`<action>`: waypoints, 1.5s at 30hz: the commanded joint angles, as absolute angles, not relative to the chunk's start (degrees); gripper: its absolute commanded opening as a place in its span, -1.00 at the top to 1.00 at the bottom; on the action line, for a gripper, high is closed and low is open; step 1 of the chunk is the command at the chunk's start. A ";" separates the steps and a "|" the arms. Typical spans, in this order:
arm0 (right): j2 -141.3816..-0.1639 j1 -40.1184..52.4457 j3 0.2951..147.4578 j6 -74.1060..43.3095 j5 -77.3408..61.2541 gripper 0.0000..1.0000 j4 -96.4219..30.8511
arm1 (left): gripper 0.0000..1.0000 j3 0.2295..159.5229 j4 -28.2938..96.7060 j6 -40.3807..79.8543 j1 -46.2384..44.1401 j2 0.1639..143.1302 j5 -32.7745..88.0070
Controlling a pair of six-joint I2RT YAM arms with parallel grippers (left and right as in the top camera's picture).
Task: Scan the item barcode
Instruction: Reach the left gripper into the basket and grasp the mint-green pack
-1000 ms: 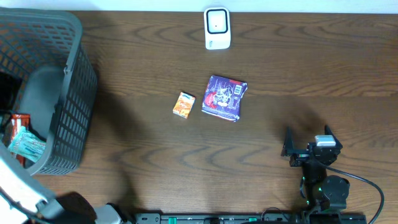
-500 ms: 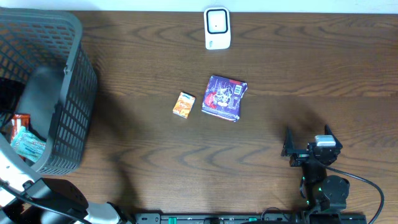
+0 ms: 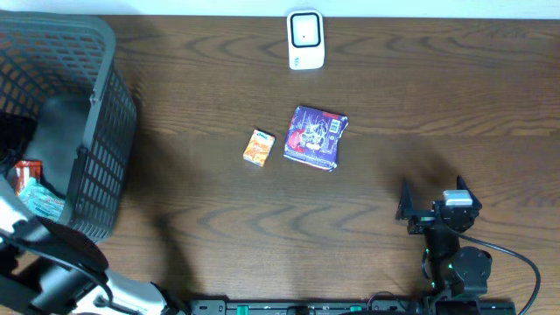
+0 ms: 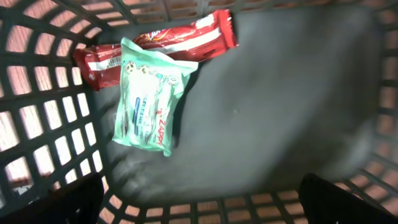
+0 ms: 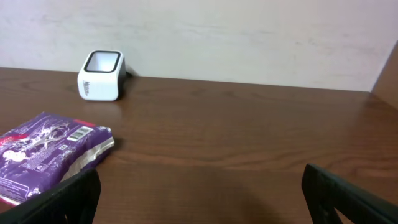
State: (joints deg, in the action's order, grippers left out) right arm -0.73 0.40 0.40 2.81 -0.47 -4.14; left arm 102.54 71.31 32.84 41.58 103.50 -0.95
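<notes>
Evidently an early stage. I have the left gripper (image 4: 202,208) poised over the basket (image 3: 105,131), jaws apart and empty, above a green packet (image 4: 149,102) and a red wrapper (image 4: 186,34). The right gripper (image 5: 202,199), likewise spread and holding nothing, waits near a purple packet (image 3: 316,137) and a small orange carton (image 3: 258,147) on the table (image 3: 219,227). Nothing faces the scanner (image 3: 305,39); I judge picking, presenting and scanning all remain.

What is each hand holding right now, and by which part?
Nothing: the left hand is open at the basket, the right hand open over the table.
</notes>
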 commanded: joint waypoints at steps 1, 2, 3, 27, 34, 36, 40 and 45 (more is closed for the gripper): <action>-0.64 0.71 0.40 3.49 -0.56 -0.99 -4.51 | -1.00 102.10 71.22 33.34 41.71 107.07 -3.51; -0.64 0.71 0.40 3.49 -0.56 -0.98 -4.51 | -1.00 102.10 70.83 33.32 41.67 108.90 -5.08; -0.64 0.71 0.40 3.49 -0.56 -0.99 -4.51 | -1.00 102.10 70.83 33.34 41.67 109.86 -6.50; -0.64 0.71 0.40 3.49 -0.56 -0.98 -4.49 | 0.42 97.14 70.87 38.17 41.34 126.37 -15.75; -0.64 0.71 0.40 3.49 -0.56 -0.99 -4.49 | 0.86 98.24 73.10 37.78 41.12 124.68 -15.18; -0.64 0.71 0.40 3.49 -0.56 -0.99 -4.49 | 0.85 99.50 74.61 37.78 40.97 123.35 -15.05; -0.64 0.71 0.40 3.49 -0.56 -0.99 -4.49 | 0.86 101.41 75.05 37.76 40.34 117.03 -11.55; -0.64 0.71 0.40 3.49 -0.56 -0.98 -4.51 | 0.85 101.41 71.13 36.75 38.63 106.32 -4.91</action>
State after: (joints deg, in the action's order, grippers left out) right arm -0.73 0.40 0.40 2.81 -0.47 -4.14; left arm 98.67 72.69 37.52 40.05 115.52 -10.17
